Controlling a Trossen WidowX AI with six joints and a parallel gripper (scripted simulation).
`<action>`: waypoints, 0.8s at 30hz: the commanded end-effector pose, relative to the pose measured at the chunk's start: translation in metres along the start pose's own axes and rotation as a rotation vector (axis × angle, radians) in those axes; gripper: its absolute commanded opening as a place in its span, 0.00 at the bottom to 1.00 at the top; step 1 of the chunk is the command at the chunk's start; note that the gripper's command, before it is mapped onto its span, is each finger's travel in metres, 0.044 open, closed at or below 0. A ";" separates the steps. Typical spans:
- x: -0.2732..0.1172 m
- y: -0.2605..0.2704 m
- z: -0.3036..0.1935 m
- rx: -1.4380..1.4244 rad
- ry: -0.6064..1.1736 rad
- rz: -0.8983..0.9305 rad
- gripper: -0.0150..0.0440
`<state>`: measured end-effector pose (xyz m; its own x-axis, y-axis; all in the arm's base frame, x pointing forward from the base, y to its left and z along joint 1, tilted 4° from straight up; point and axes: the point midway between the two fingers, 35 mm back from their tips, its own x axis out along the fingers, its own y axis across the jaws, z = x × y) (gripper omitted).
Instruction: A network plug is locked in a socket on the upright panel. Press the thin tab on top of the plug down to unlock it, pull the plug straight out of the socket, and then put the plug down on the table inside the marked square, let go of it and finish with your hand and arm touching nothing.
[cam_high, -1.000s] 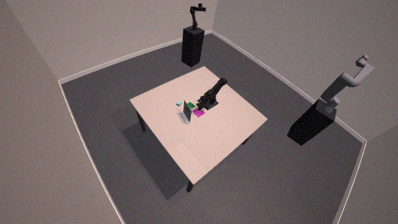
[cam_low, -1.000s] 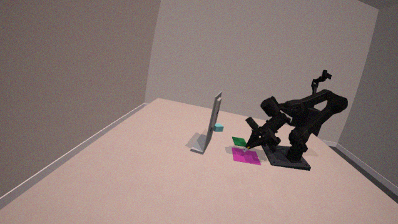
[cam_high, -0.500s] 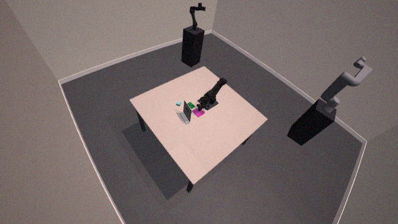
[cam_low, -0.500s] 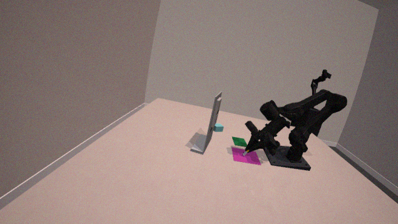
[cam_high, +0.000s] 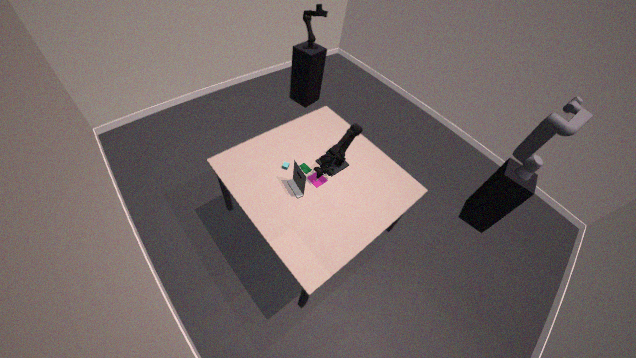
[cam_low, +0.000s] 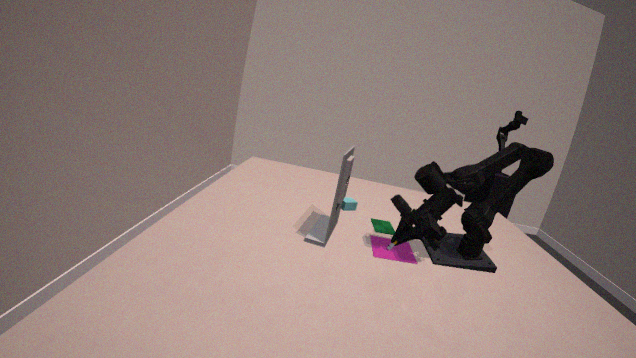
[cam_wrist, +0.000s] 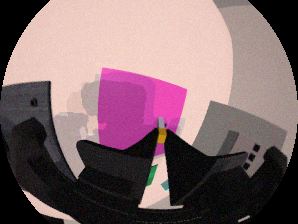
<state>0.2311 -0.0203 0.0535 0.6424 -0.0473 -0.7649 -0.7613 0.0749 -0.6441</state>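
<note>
The small plug (cam_low: 390, 246) (cam_wrist: 161, 122), grey with a yellow part, sticks out from the fingertips of my gripper (cam_low: 396, 242) (cam_wrist: 161, 132). My gripper is shut on it and points steeply down. The plug is low over the flat magenta square (cam_high: 319, 184) (cam_low: 402, 257) (cam_wrist: 120, 112), near its edge on the panel side in the wrist view. I cannot tell whether it touches the table. The grey upright panel (cam_high: 300, 183) (cam_low: 340, 192) (cam_wrist: 212, 125) stands apart from the gripper; its face shows a dark slot and several small dark openings in the wrist view.
A smaller green patch (cam_high: 305, 168) (cam_low: 382, 226) (cam_wrist: 151, 176) lies close beside the magenta square. A cyan block (cam_high: 285, 165) (cam_low: 350, 204) (cam_wrist: 165, 185) is farther off, near the panel. The arm's dark base plate (cam_low: 462, 260) (cam_wrist: 30, 95) is on the other side of the square.
</note>
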 end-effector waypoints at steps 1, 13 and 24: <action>0.000 0.000 0.000 0.000 0.000 0.000 0.25; 0.000 0.000 0.000 0.000 0.000 0.000 0.52; -0.009 -0.001 -0.001 0.001 0.001 0.000 0.52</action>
<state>0.2275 -0.0206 0.0585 0.6421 -0.0492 -0.7651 -0.7612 0.0772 -0.6439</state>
